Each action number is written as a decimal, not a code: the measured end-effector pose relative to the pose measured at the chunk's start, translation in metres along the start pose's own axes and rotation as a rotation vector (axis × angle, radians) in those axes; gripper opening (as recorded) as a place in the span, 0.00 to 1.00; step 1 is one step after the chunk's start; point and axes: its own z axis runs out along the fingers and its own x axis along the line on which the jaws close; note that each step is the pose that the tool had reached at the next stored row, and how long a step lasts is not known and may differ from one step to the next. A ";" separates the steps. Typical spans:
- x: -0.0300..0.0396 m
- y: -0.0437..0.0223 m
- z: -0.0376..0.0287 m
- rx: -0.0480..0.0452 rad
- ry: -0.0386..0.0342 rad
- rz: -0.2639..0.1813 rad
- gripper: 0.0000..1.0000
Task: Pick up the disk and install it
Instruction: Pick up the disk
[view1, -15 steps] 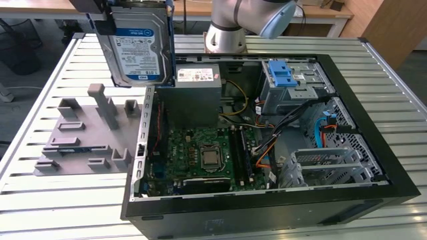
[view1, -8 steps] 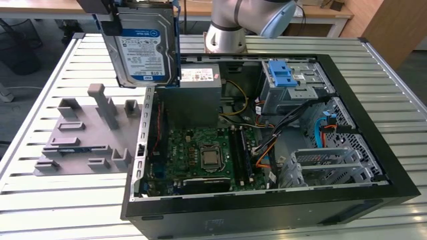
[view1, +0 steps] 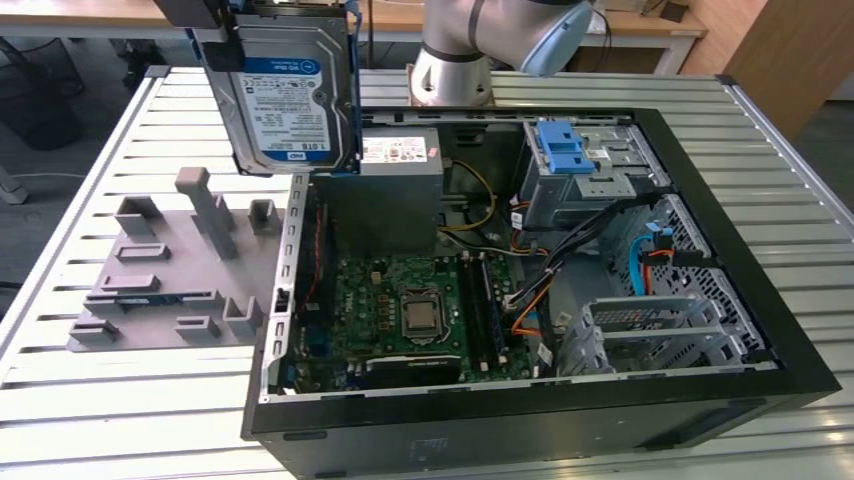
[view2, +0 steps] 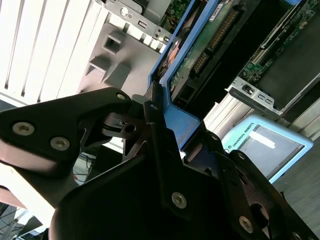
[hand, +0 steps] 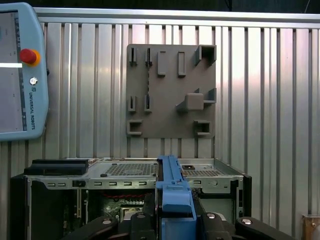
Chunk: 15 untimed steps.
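Exterior view, biggest stuff first: what's on the bench? — poster one

Slatted metal table (view1: 107, 420) with an open black computer case (view1: 534, 425) lying on its side, motherboard facing up. The arm (view1: 467, 40) stands behind the case. On the exterior view's left, just beside the case, there's a grey holder plate (view1: 147, 290) with pegs and slots. Inside the case, the power supply (view1: 394, 165) sits along the back and a metal drive cage (view1: 574, 160) with a blue latch is off to the exterior view's right. — poster two

And the disk? — poster one

Up in the air, not in the cage. The disk (view1: 287, 100) hangs upright with its label toward the camera. Its lower end is just above the case's left wall, near the power supply and well apart from the cage. The first wrist view looks straight down the blue frame's edge onto the case and the plate, with a control tablet (hand: 20, 75) on the table. — poster two

Grip? — poster one

In both wrist views the gripper (hand: 175, 222) is clamped on the disk's blue frame. In the second wrist view the black fingers (view2: 152, 115) pinch the frame's rim, and the circuit board side is showing. — poster two
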 end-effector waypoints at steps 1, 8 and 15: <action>0.0000 -0.0001 0.0000 0.0000 0.0000 0.000 0.36; 0.0000 -0.0002 0.0000 0.0000 0.0000 0.000 0.36; 0.0000 -0.0011 0.0000 0.0000 0.0000 0.000 0.36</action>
